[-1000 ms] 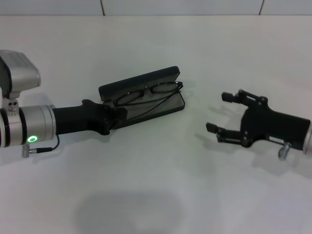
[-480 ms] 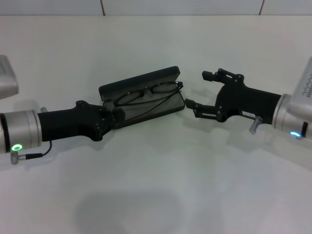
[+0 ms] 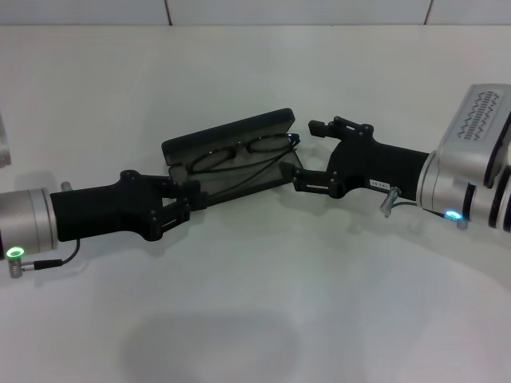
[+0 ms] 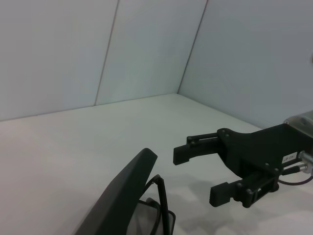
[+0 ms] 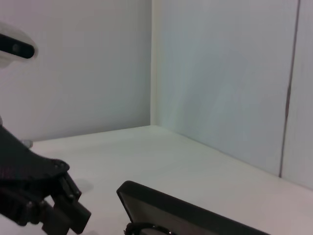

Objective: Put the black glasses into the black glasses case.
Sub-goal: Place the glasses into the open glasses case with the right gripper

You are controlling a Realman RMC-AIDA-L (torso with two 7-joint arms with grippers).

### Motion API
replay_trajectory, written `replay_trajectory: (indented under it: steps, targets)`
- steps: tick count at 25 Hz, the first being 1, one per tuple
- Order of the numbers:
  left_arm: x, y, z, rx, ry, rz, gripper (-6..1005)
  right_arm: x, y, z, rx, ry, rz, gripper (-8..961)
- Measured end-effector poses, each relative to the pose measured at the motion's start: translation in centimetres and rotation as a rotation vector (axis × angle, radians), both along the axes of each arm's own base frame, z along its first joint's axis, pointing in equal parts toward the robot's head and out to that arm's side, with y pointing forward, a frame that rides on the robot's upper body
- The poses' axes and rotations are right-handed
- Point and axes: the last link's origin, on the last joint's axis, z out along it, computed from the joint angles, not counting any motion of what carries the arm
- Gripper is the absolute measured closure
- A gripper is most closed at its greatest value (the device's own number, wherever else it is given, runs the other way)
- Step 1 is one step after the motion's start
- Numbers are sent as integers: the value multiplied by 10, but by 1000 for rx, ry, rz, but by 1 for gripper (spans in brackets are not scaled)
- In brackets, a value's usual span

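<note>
The black glasses case (image 3: 227, 130) lies open at the table's middle, its lid raised at the back. The black glasses (image 3: 239, 152) lie inside it, temple arms across the grey lining. My right gripper (image 3: 308, 155) is open at the case's right end, one finger by the lid corner and one by the base corner. My left gripper (image 3: 190, 201) is open at the case's left front end. The left wrist view shows the lid (image 4: 122, 196), a rim of the glasses (image 4: 159, 215) and the right gripper (image 4: 196, 175). The right wrist view shows the lid (image 5: 186, 210) and the left gripper (image 5: 76, 193).
The white table (image 3: 263, 303) spreads all around the case. A white wall (image 3: 303, 11) runs along its far edge. A grey shadow (image 3: 207, 343) lies on the table near the front.
My right arm has swung in from the right until its open fingers reach the case's right end. My left arm has pulled back a little to the left and front. Case and glasses have not moved.
</note>
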Motion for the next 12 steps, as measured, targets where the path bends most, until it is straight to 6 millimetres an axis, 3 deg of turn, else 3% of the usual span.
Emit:
replay_trajectory:
  steps: [12]
  targets:
    - [3, -4, -1, -15, -15, -24, 795, 5, -5, -4, -43, 28, -81, 109]
